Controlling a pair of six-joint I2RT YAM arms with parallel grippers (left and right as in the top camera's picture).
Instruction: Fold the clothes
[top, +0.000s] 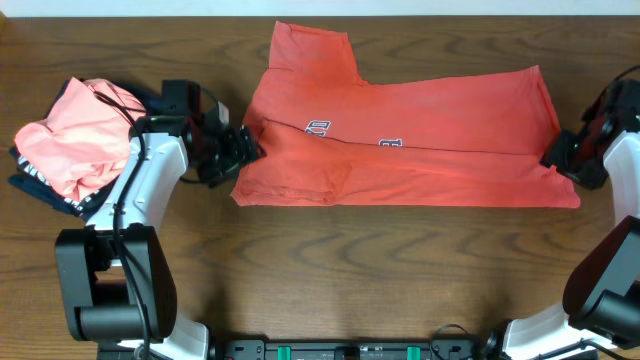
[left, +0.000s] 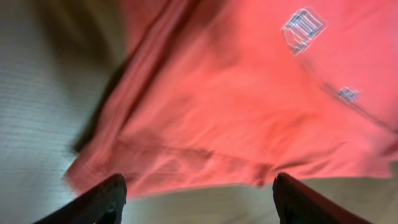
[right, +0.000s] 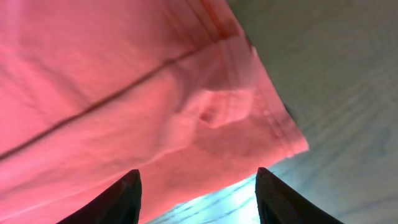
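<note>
The coral-red T-shirt (top: 400, 140) lies on the wooden table, folded lengthwise, with one sleeve sticking out at the back left and bits of navy-and-white print showing along the fold. My left gripper (top: 246, 148) is at the shirt's left edge, open and empty. In the left wrist view the shirt (left: 249, 93) fills the upper part and my left jaws (left: 198, 202) stand wide over bare table. My right gripper (top: 562, 158) is at the shirt's right end, open and empty. In the right wrist view the shirt's hem corner (right: 186, 93) lies ahead of my right jaws (right: 198, 196).
A pile of folded garments sits at the far left: a salmon-pink one (top: 70, 135) on top of a dark navy one (top: 45, 190). The left arm's body (top: 140, 200) stands between that pile and the shirt.
</note>
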